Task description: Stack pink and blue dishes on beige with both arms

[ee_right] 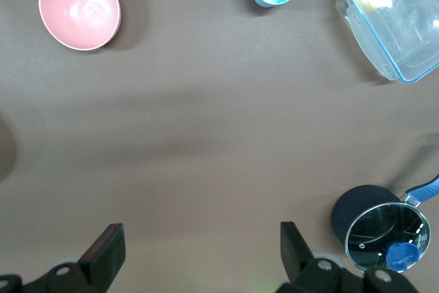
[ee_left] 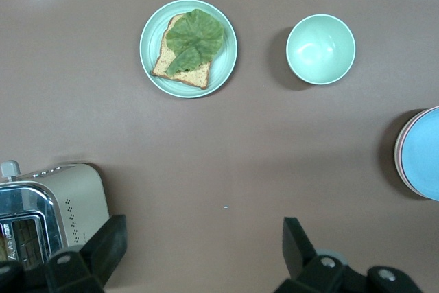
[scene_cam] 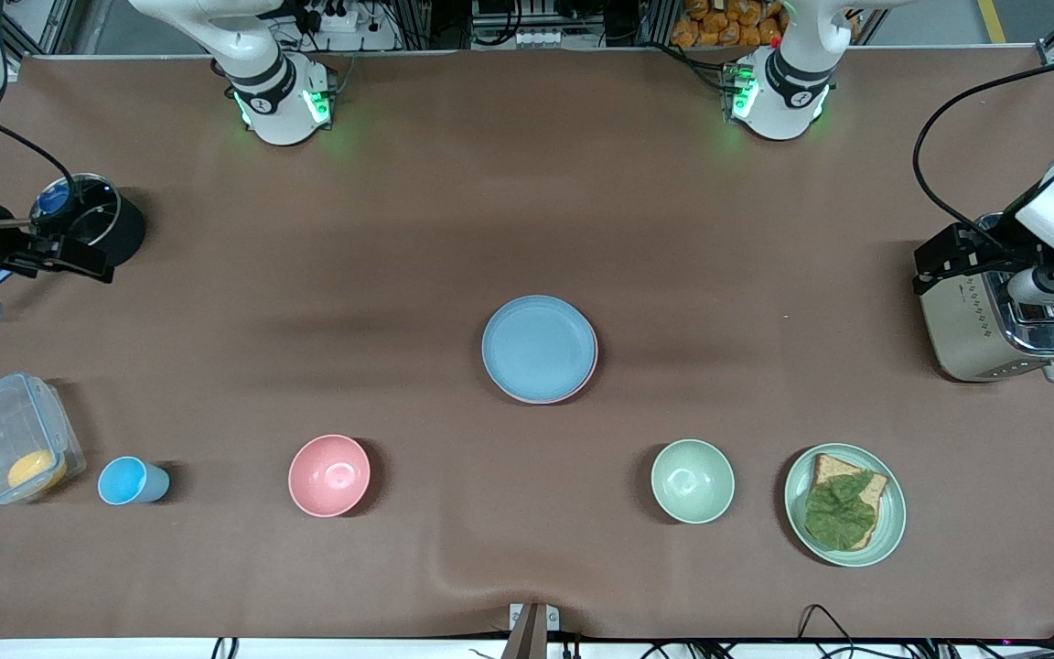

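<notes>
The light blue plate (scene_cam: 537, 346) lies on top of the pale pink plate (scene_cam: 592, 370) in the middle of the table; only a thin pink rim shows under it. The stack's edge also shows in the left wrist view, blue plate (ee_left: 426, 156) over pink rim (ee_left: 400, 156). No beige plate is visible; anything under the stack is hidden. My left gripper (scene_cam: 941, 263) hangs open and empty over the toaster (scene_cam: 994, 329) at the left arm's end. My right gripper (scene_cam: 69, 259) hangs open and empty by the black pot (scene_cam: 97, 224) at the right arm's end. Both arms are well away from the plates.
Nearer the front camera than the stack stand a deep pink bowl (scene_cam: 329, 475), a small blue cup (scene_cam: 127, 480), a clear box (scene_cam: 10, 439) with a yellow thing in it, a pale green bowl (scene_cam: 693, 480) and a green plate (scene_cam: 893, 513) bearing bread and a leaf.
</notes>
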{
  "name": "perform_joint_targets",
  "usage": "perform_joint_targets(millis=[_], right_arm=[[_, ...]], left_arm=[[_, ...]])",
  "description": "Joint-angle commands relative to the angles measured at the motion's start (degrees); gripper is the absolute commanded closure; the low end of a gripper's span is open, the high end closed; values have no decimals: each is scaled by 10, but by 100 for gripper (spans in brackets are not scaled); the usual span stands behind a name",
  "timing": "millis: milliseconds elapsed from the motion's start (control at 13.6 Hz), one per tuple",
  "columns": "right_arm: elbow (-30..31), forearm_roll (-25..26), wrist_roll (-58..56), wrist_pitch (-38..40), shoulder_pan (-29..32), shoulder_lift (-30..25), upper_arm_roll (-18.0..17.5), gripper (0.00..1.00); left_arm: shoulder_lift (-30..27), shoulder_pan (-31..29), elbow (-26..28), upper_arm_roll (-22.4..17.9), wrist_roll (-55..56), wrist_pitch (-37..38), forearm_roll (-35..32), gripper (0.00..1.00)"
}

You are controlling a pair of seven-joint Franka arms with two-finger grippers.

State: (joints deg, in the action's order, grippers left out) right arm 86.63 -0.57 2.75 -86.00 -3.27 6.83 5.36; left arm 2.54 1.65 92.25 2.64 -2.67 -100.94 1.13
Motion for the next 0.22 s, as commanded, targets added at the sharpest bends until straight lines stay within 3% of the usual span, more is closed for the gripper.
perform_joint_targets(millis=[0, 147], right_arm=[[-1, 9, -3, 8, 1, -4, -3, 0], [-1, 9, 0, 8, 0, -4, -4, 0]], left_arm=[[1, -2, -7, 0, -7, 10, -3, 0], [0, -2, -8, 0, -7, 10, -3, 0]])
